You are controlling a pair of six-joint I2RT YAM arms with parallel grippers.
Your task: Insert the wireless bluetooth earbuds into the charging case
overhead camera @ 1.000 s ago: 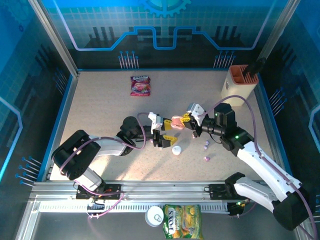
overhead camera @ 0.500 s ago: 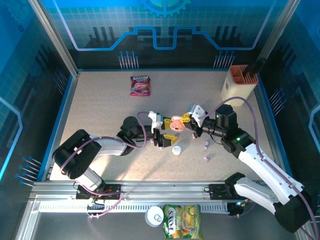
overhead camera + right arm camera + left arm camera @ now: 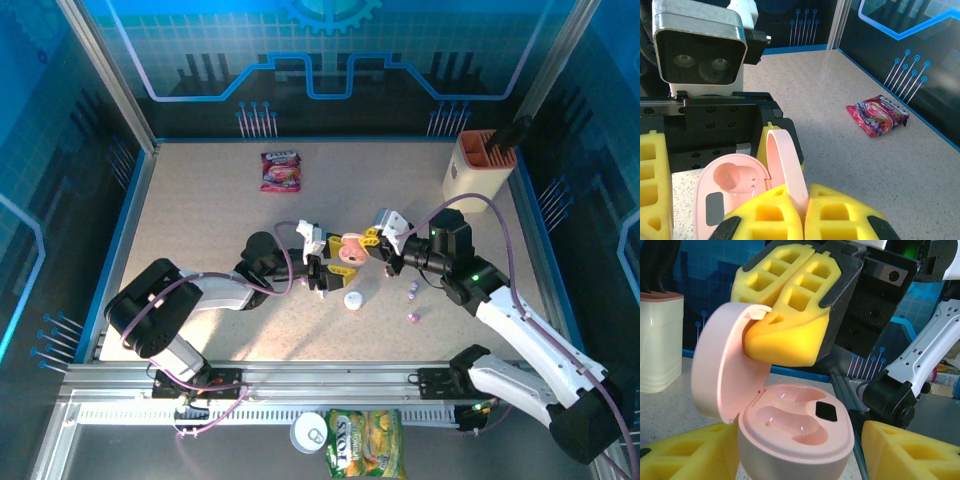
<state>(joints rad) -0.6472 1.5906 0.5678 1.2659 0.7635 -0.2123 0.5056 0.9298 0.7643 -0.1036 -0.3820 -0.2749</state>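
Observation:
The pink charging case [image 3: 795,435] stands open with both wells empty. My right gripper [image 3: 806,200] is shut on its raised lid [image 3: 785,165]; its yellow fingers [image 3: 790,295] pinch the lid's top edge. My left gripper [image 3: 800,440] is open astride the case base. Its left finger [image 3: 685,450] touches the base, and a narrow gap shows at the right finger [image 3: 910,450]. From above, the case [image 3: 349,249] hangs between the left gripper [image 3: 328,266] and the right gripper [image 3: 370,240]. Two small purple earbuds [image 3: 413,291] [image 3: 413,318] lie on the table to its right.
A white pebble-like case [image 3: 352,300] lies just in front of the grippers. A pink snack packet [image 3: 281,170] lies at the back left, and a beige holder [image 3: 478,165] stands at the back right. A green packet [image 3: 365,442] and a can [image 3: 310,432] lie beyond the near rail.
The right gripper and the pink case have hardly moved. The left fingers now sit around the case base.

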